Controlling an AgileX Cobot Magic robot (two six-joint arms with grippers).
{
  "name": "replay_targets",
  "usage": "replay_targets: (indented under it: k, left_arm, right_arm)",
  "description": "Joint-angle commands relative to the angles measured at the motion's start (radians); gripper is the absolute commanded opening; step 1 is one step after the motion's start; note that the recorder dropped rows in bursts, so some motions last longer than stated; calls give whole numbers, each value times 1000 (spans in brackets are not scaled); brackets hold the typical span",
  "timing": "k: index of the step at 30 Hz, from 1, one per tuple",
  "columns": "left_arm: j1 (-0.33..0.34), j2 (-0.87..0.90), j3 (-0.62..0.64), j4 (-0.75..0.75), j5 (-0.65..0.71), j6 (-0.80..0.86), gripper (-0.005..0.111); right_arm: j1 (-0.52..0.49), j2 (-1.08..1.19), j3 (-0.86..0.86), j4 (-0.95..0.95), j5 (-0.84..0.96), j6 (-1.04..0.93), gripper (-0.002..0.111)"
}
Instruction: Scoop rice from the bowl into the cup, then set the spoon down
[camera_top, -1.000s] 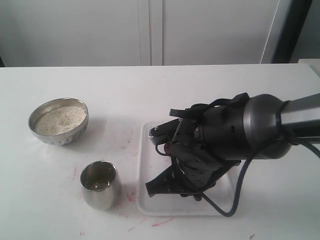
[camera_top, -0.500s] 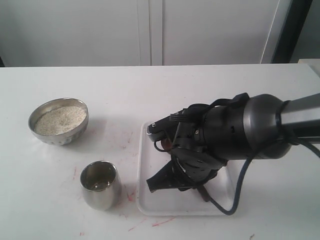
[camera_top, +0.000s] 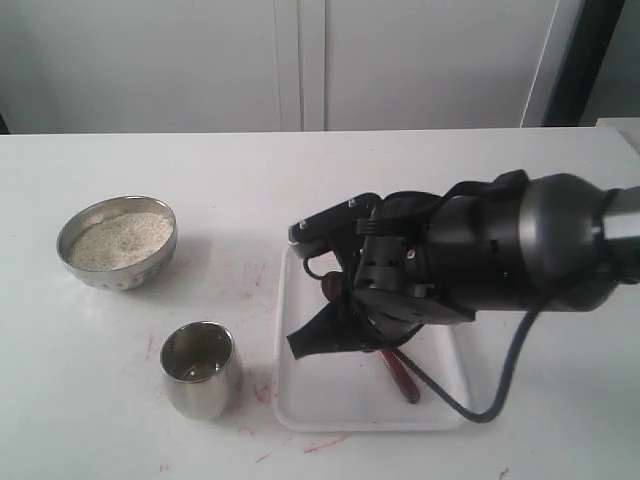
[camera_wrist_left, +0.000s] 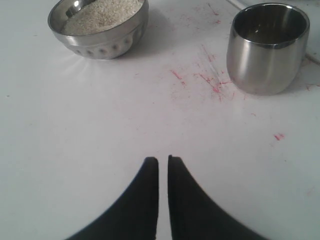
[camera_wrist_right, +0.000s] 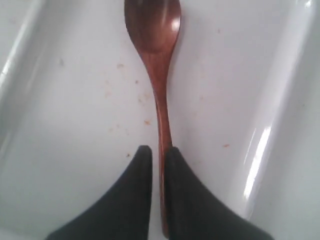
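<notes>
Now raising the empty right end effector (camera_wrist_right: 159, 150) above the spoon, which lies in the white tray (camera_top: 300, 400) on the desk (camera_top: 200, 170). Holding the left end effector (camera_wrist_left: 163, 159) closed and empty over the desk, near the bowl (camera_wrist_left: 102, 47) of rice (camera_wrist_left: 102, 11) and the cup (camera_wrist_left: 265, 60).

Nothing readable here, folks. No print or brand on the bowl (camera_top: 115, 278), the cup (camera_top: 200, 378) or the spoon (camera_wrist_right: 152, 27), and the red marks (camera_wrist_left: 212, 85) on the counter (camera_wrist_left: 75, 125) are just smudges, not letters.
</notes>
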Motion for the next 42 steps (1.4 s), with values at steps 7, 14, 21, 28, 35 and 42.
replay_targets:
  k: [7, 14, 21, 28, 35, 42]
  left_arm:
    - [-5, -3, 5, -11, 2, 2, 14]
    - [-5, -3, 5, -11, 2, 2, 14]
    - [-5, -3, 5, -11, 2, 2, 14]
    - [-5, -3, 5, -11, 2, 2, 14]
    - [-5, -3, 5, -11, 2, 2, 14]
    - [-5, -3, 5, -11, 2, 2, 14]
  right_arm:
    - [0, -265, 4, -60, -154, 27, 0]
    - [0, -467, 27, -126, -190, 22, 0]
    - [0, -668, 151, -216, -277, 22, 0]
    - [0, -856, 301, -234, -371, 22, 0]
    - [0, -1030, 463, -249, -497, 22, 0]
    - [-2, -1188, 611, -249, -539, 22, 0]
